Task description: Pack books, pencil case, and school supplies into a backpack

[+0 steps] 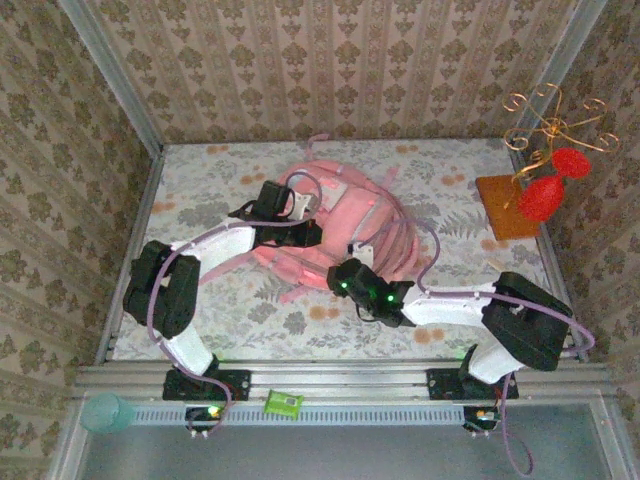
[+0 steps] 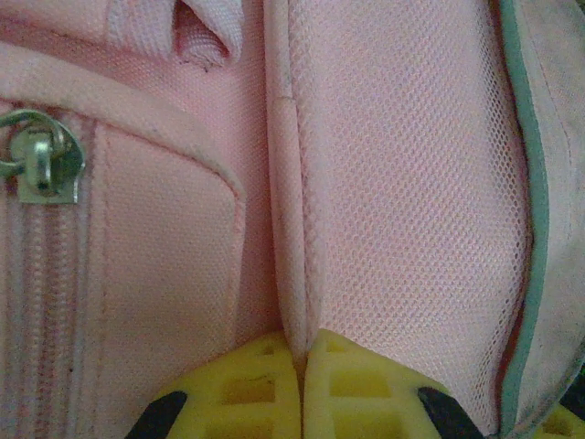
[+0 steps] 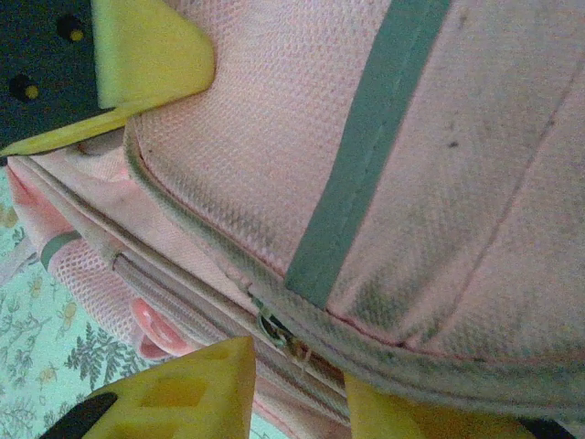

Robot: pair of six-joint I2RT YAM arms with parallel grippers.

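The pink backpack point(image 1: 345, 225) lies in the middle of the floral table. My left gripper point(image 1: 292, 205) rests on its upper left part. In the left wrist view that gripper point(image 2: 303, 352) is shut on a thin fold of the backpack's pink fabric point(image 2: 297, 274), and a metal zip pull point(image 2: 41, 165) hangs to the left. My right gripper point(image 1: 347, 278) is at the backpack's near edge. In the right wrist view it point(image 3: 297, 398) is open, its yellow fingers point(image 3: 187, 393) either side of a zip slider point(image 3: 277, 331) below a grey-green strap point(image 3: 366, 137). Books and school supplies are out of view.
A wooden base with a gold wire stand and red ornaments point(image 1: 535, 190) stands at the back right. A green block point(image 1: 283, 403) and a teal cup point(image 1: 105, 412) sit by the near rail. Wallpapered walls enclose the table on three sides.
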